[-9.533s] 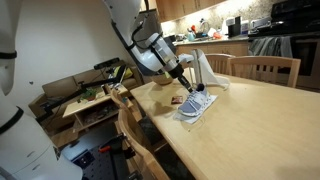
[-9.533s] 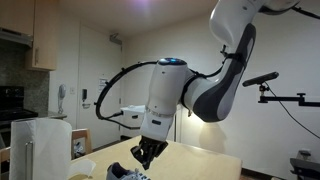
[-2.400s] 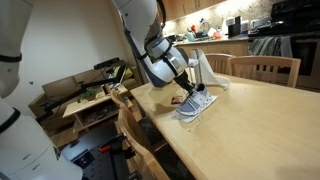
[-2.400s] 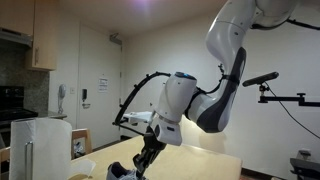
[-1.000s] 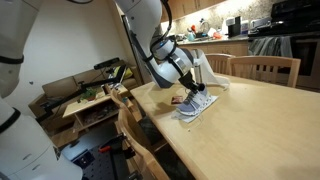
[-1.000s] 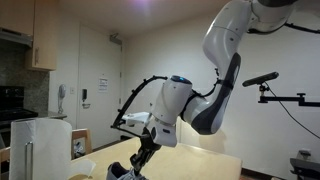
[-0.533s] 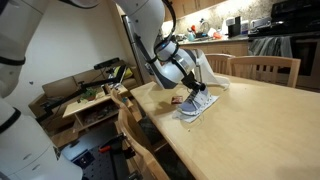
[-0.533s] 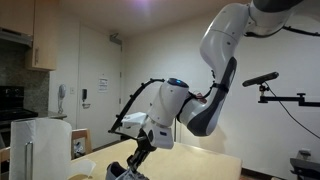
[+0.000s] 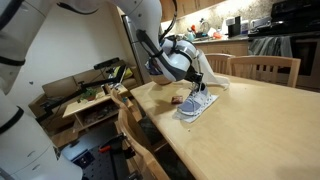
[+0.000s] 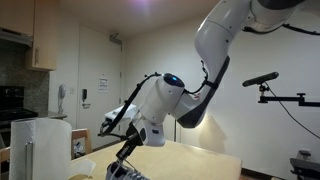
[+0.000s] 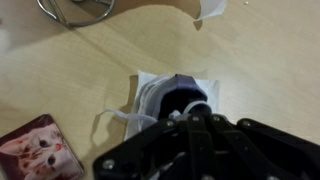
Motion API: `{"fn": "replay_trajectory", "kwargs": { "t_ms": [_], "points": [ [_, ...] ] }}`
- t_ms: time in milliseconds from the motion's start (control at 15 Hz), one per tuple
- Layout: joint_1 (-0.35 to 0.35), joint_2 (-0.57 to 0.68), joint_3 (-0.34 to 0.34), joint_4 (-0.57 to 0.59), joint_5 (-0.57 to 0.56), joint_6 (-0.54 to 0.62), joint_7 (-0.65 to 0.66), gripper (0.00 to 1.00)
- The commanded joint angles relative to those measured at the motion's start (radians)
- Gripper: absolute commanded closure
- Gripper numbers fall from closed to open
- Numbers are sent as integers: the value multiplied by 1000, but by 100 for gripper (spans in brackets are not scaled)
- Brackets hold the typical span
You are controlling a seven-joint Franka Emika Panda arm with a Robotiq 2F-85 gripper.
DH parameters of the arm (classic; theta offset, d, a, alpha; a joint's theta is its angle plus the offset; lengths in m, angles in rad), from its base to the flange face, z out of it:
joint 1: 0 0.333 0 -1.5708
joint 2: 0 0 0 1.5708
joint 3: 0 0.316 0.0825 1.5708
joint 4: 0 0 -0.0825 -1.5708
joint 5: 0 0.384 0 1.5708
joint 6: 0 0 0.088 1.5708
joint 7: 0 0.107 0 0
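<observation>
While claw (image 11: 190,116) stays shut, arm (image 10: 160,100) tilted over shoe (image 11: 183,92)

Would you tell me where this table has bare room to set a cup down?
The wide bare tabletop between the sneaker and the chair is free. It is crowded around the sneaker: fingers above it, cat card beside it.

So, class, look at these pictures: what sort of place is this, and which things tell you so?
Probably a home kitchen with a dining corner: wooden cabinets above a cluttered counter, and a wooden table with chairs.
</observation>
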Motion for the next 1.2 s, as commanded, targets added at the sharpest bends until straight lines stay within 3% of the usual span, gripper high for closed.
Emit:
{"fn": "replay_trajectory", "kwargs": {
  "t_ms": [0, 133, 333, 600, 800, 867, 1133],
  "points": [
    [31, 16, -20, 83, -159, 4, 148, 100],
    [30, -8, 1, 102, -291, -16, 259, 100],
    [-9, -63, 96, 120, -550, -77, 485, 100],
    [-119, -145, 291, 53, -901, -215, 788, 100],
    [-256, -201, 456, -62, -1162, -338, 1035, 100],
    [-306, -218, 527, -91, -1055, -403, 961, 100],
    [-425, -317, 612, -256, -1018, -581, 1142, 100]
  ]
}}
